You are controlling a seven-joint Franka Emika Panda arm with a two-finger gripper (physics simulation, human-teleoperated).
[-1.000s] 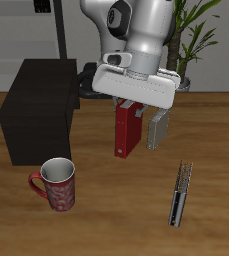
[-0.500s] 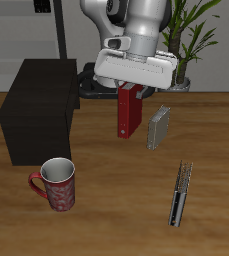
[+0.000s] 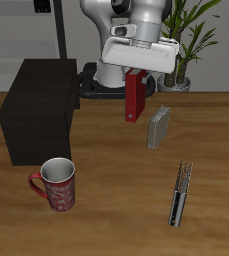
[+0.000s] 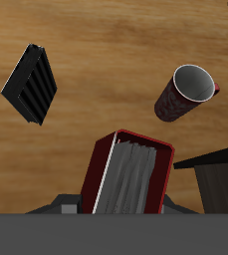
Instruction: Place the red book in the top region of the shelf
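The red book (image 3: 135, 98) hangs upright in the air above the table, held at its top by my gripper (image 3: 136, 74), which is shut on it. In the wrist view the red book (image 4: 130, 174) shows its white page edge between dark-red covers, close under the camera. The shelf (image 3: 38, 108), a dark boxy cabinet with a flat top, stands on the table beside the book and apart from it; the book's lower end hangs at about the height of the shelf's top. A corner of the shelf (image 4: 217, 177) shows in the wrist view.
A grey book (image 3: 159, 128) stands upright on the table just beyond the red book. A thin black book (image 3: 180, 193) stands upright nearer the front edge, also seen as the black book (image 4: 31, 83). A red patterned mug (image 3: 55, 184) stands in front of the shelf; mug (image 4: 187, 93).
The gripper has risen with the red book, lifting it from table level to the height of the shelf's top, and shifted slightly away from the shelf. The grey book is now uncovered.
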